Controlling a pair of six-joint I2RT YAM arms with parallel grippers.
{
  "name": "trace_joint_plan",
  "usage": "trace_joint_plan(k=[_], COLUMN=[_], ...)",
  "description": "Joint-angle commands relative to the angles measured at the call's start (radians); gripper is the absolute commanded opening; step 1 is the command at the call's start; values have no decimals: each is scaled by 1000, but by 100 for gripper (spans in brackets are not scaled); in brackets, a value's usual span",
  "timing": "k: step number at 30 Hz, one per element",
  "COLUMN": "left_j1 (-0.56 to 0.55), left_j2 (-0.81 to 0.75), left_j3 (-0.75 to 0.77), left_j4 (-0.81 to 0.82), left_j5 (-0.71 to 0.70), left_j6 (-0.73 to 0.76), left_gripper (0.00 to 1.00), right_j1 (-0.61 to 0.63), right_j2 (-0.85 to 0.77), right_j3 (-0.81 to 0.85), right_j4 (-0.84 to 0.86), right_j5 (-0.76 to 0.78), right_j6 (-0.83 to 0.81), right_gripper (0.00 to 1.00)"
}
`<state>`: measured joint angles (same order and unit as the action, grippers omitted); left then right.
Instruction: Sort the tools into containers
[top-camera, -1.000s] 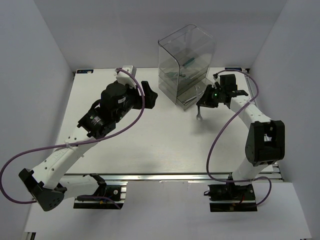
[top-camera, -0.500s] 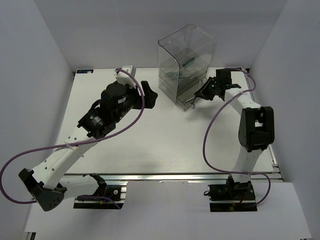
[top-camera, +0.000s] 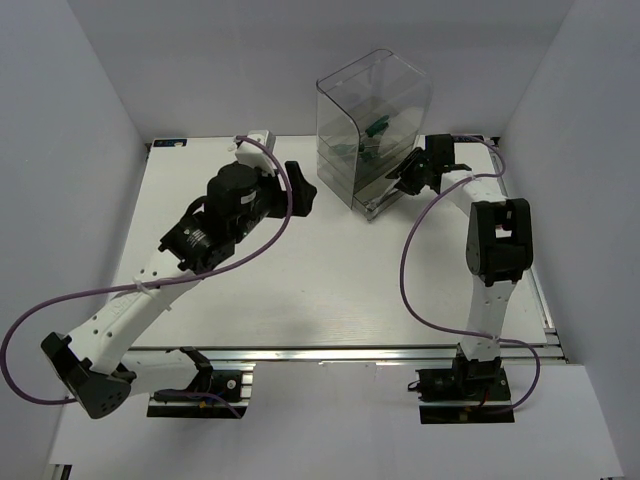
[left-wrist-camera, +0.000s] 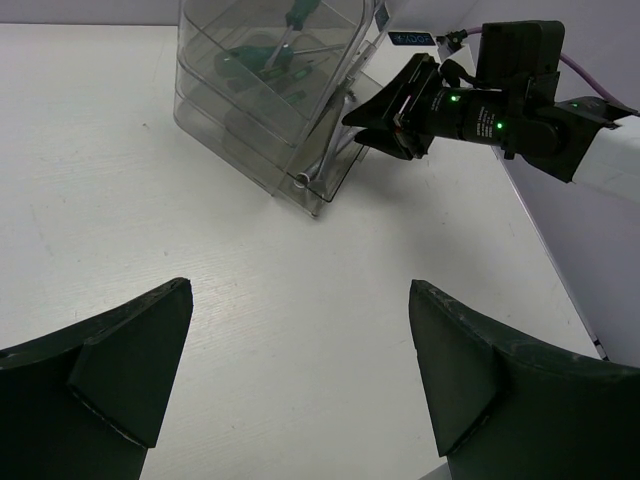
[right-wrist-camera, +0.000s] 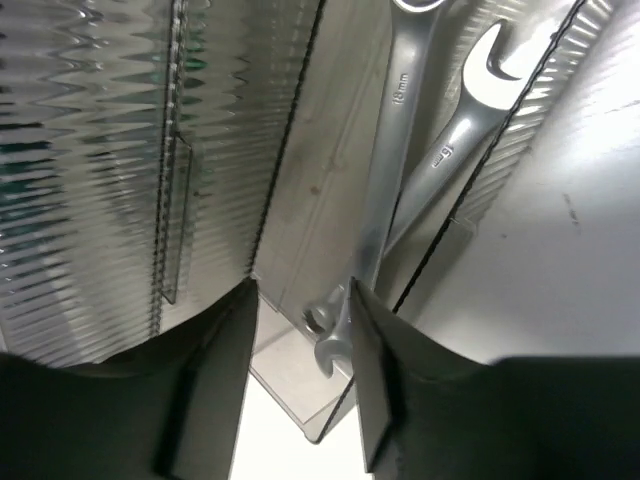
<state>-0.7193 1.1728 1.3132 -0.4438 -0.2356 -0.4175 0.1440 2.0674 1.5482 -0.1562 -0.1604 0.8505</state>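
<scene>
The long wrench (right-wrist-camera: 385, 190) and the second wrench (right-wrist-camera: 455, 140) lie side by side in the bottom drawer (right-wrist-camera: 290, 375) of the drawer unit (top-camera: 372, 105), with the screwdrivers (left-wrist-camera: 262, 55) in the drawers above. Both wrenches run lengthwise straight away from the right gripper (right-wrist-camera: 300, 310), which is much the nearer. The long wrench's near end sits between its partly open jaws, just beside one finger, apparently ungripped. The left gripper (left-wrist-camera: 300, 295) gapes wide and empty, well apart from the unit.
</scene>
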Motion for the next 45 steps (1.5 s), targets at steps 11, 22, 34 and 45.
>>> trace_joint_plan(k=[11, 22, 34, 45], left_j1=[1, 1, 1, 1], left_j2=[8, -12, -10, 51], left_j3=[28, -31, 0, 55], left_j4=[20, 62, 13, -12], left_j5=[-4, 10, -11, -19], left_j6=[-9, -6, -14, -43], left_gripper=[98, 98, 98, 98], right_j1=[-34, -84, -57, -27], right_j2=[-119, -133, 75, 249], right_j3=[-16, -206, -41, 167], right_j4=[181, 15, 113, 215], right_j5=[-229, 62, -13, -140], right_j6=[-254, -370, -352, -286], right_gripper=[0, 0, 2, 67])
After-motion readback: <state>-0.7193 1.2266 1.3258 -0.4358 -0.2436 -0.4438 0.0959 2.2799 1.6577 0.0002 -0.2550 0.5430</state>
